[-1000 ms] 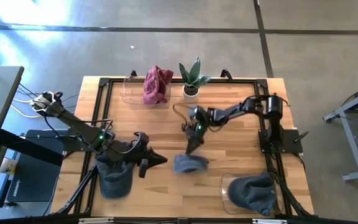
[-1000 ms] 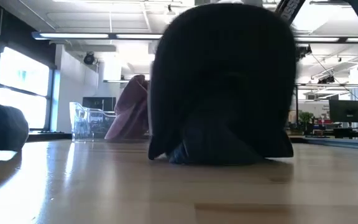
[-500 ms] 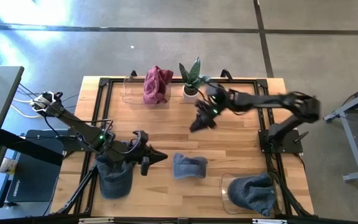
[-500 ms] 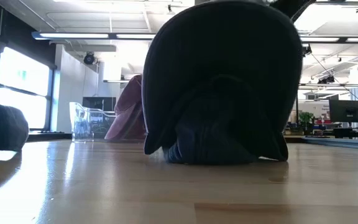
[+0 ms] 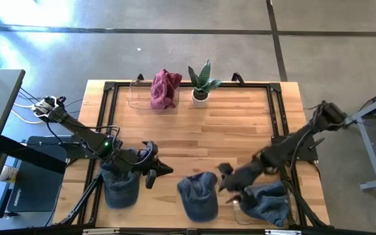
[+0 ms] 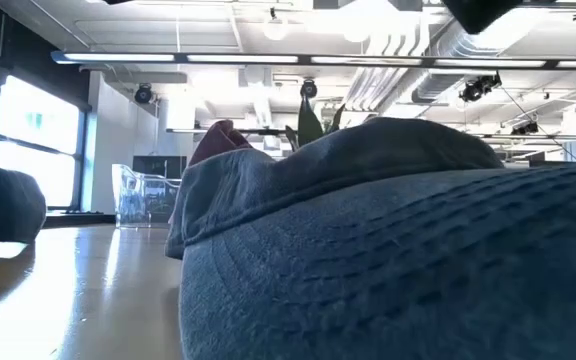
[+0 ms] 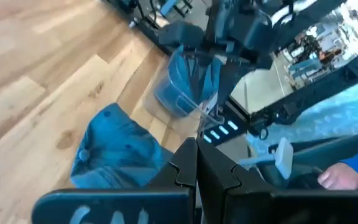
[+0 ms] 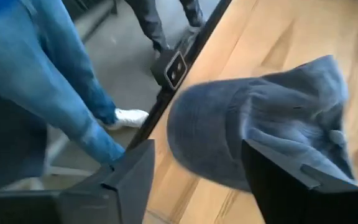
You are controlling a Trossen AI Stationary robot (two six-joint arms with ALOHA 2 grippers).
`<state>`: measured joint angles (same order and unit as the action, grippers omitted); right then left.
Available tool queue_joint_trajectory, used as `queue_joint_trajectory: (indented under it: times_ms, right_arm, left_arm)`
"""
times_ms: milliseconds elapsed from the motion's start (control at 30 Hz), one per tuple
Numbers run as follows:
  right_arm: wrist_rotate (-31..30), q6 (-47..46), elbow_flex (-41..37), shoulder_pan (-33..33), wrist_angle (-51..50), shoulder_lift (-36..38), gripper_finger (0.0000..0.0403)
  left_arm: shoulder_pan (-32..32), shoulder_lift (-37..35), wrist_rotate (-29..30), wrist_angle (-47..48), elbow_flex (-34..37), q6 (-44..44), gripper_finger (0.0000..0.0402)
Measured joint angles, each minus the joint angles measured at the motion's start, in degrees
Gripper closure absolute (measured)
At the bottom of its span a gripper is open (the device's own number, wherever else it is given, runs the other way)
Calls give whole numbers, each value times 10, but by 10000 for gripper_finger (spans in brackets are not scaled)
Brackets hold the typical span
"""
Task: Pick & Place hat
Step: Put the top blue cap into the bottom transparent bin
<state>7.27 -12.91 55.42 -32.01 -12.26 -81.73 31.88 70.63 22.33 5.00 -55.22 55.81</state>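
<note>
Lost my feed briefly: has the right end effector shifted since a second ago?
Yes. The right end effector has swung from mid-table down to the table's front edge, beside the blue denim cap.

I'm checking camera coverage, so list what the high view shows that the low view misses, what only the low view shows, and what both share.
Only the high view: the left claw shut at the near-left, the right claw open beside the blue cap, and a second dark cap under the left arm.
Only the low view: the room's ceiling lights and windows.
Both: the blue cap, the maroon hat in the clear bin, the potted plant.
</note>
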Motion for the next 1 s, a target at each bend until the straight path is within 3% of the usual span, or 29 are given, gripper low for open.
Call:
queue_joint_trajectory:
  times_ms: [200,400,533,667,867,1000]
  right_arm:
    - [-72,-2,26,-48,72,-112,125]
    - [-96,-114,159,34,-66,-210,127]
    - [-41,-197,216,120,-185,-227,124]
    - [68,-193,216,184,-241,-236,124]
    - [106,-171,216,214,-279,-271,126]
    - [169,-187,216,238,-264,-315,128]
  left_arm:
    - [0,0,-25,15,0,0,402]
    - [0,0,-24,13,0,0,402]
    - [0,0,-23,12,0,7,401]
    - [0,0,-23,14,0,14,402]
    - [0,4,-9,15,0,14,402]
    - [1,5,-2,12,0,15,402]
